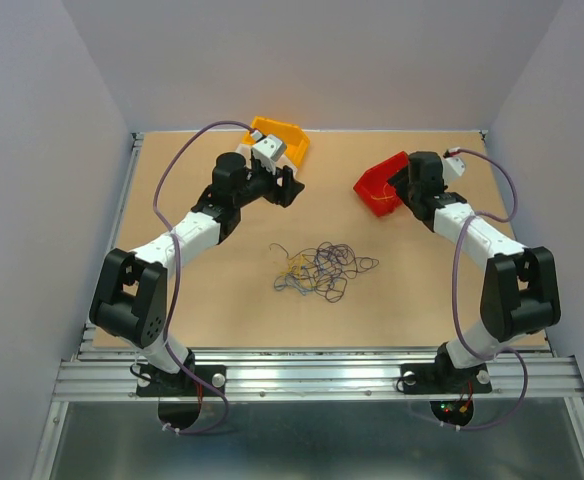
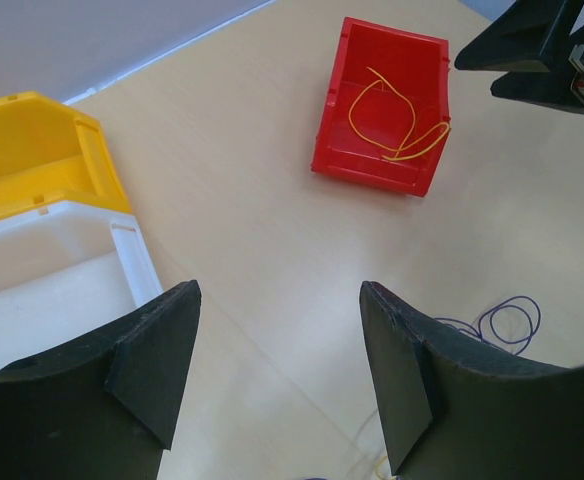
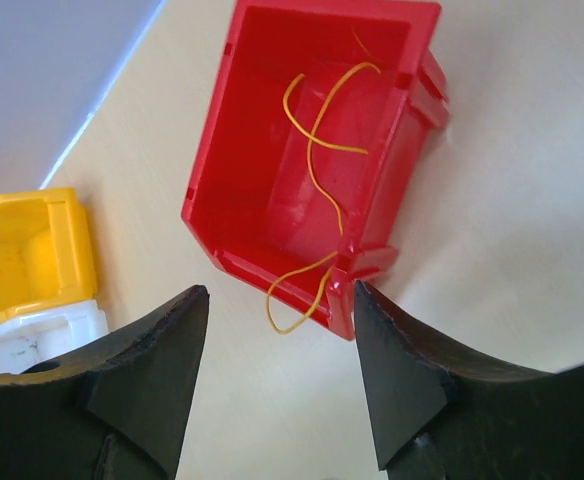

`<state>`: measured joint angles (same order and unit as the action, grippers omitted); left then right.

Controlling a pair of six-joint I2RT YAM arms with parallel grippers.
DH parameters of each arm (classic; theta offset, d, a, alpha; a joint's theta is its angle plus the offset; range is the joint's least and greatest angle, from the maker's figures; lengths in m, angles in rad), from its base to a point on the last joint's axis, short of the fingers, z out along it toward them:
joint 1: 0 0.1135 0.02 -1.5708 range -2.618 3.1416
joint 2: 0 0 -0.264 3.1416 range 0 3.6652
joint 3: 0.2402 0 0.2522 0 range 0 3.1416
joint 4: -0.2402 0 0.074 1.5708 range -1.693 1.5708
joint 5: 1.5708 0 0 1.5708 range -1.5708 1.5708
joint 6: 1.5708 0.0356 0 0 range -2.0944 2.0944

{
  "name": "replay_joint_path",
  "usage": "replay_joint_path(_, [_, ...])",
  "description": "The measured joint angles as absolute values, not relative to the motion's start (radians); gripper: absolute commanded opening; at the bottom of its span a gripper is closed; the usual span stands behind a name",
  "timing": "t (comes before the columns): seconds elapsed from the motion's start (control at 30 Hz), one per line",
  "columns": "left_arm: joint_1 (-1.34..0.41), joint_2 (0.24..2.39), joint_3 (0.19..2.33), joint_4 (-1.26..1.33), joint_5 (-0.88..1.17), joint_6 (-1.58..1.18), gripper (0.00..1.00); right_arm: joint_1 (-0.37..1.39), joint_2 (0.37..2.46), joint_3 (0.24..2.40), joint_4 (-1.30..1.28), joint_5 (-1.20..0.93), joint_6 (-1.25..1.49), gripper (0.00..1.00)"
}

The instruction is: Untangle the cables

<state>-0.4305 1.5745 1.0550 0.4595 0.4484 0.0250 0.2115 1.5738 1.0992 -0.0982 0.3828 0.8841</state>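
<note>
In the upper left of the overhead view, a yellow plastic bin (image 1: 290, 138) is seen on the tan wooden worktop (image 1: 212, 300), with a white plastic bin (image 2: 122, 235) set against it. The left tool (image 2: 277, 300) is held released beside them, nothing between its jaws. At the centre, the tangled clump of thin purple, yellow and dark cables (image 1: 322, 268) is spread on the worktop. To the right, one orange-yellow strand (image 3: 310, 140) is laid in a red plastic bin (image 3: 242, 200), one end draped over the rim. The right tool (image 3: 279, 295) is poised above it, released and empty.
</note>
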Motion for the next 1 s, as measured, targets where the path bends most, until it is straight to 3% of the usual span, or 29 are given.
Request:
replay_joint_path(0.53, [-0.430, 1.572, 1.055, 0.459, 0.449, 0.025, 0.76, 0.224, 1.637, 1.099, -0.166, 0.322, 1.070, 0.60])
replay_joint_path(1.0, [-0.430, 1.572, 1.055, 0.459, 0.452, 0.025, 0.76, 0.244, 1.670, 1.100, -0.171, 0.315, 1.114, 0.45])
